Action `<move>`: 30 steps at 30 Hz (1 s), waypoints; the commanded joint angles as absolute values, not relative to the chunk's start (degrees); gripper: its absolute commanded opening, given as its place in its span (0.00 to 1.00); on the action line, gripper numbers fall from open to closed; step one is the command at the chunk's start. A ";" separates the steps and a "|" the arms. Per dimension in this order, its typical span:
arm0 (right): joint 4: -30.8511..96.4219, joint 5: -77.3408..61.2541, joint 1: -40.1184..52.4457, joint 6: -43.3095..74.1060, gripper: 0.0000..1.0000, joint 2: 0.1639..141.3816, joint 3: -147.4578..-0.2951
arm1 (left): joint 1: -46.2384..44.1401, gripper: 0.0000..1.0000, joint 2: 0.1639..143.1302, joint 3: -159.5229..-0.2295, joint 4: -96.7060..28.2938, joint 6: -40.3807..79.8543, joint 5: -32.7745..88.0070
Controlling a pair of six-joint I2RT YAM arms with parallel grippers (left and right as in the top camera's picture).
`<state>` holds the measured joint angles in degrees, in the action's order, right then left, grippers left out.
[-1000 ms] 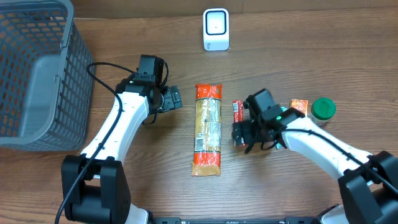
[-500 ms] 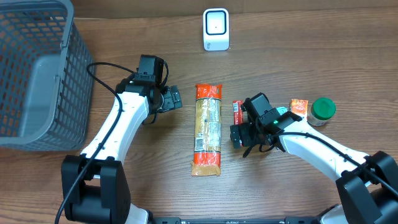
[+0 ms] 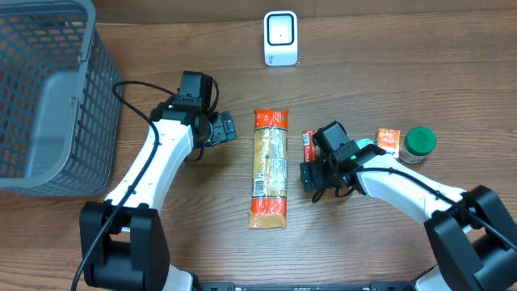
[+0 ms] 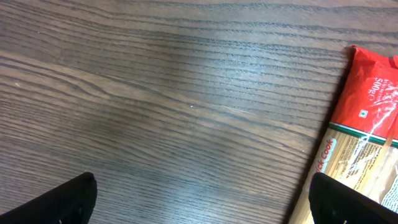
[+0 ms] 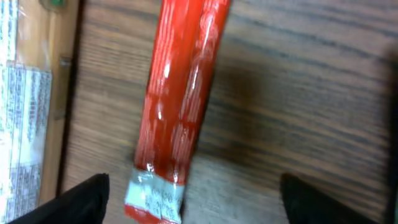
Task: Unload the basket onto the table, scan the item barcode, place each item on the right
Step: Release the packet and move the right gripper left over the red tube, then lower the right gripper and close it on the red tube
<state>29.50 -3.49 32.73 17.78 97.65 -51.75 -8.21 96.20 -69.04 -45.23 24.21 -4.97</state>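
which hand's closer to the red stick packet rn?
Right. The right hand is directly over the red stick packet, open and straddling it. The left hand is on the far side of the pasta pack.

White arms [image 3: 153, 166], black joints [image 3: 196, 87], black cable [image 3: 115, 87]

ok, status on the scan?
Both grippers open: left gripper over bare table, right gripper straddling red stick packet, not gripped. Pasta pack alongside. Scanner unobstructed.
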 commanded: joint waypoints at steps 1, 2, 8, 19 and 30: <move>29.61 -2.52 33.06 17.78 0.81 99.77 -51.33 | -8.27 1.00 95.50 -69.56 -45.17 24.43 -4.86; 29.65 -2.24 33.06 17.78 0.76 99.92 -51.33 | -8.27 1.00 95.50 -69.56 -45.17 24.43 -4.86; 31.27 2.35 33.04 17.80 0.51 99.98 -51.33 | -8.27 1.00 95.50 -69.56 -45.15 24.43 -4.86; 31.97 9.02 32.99 16.53 0.40 99.96 -51.48 | -8.27 1.00 95.50 -69.56 -45.17 24.43 -4.86; 33.28 4.91 33.06 16.25 0.38 97.49 -54.72 | -8.27 1.00 95.50 -69.56 -45.15 24.43 -4.86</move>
<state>33.30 6.37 32.77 16.62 98.37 -52.99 -8.21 96.20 -69.04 -45.21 24.21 -4.97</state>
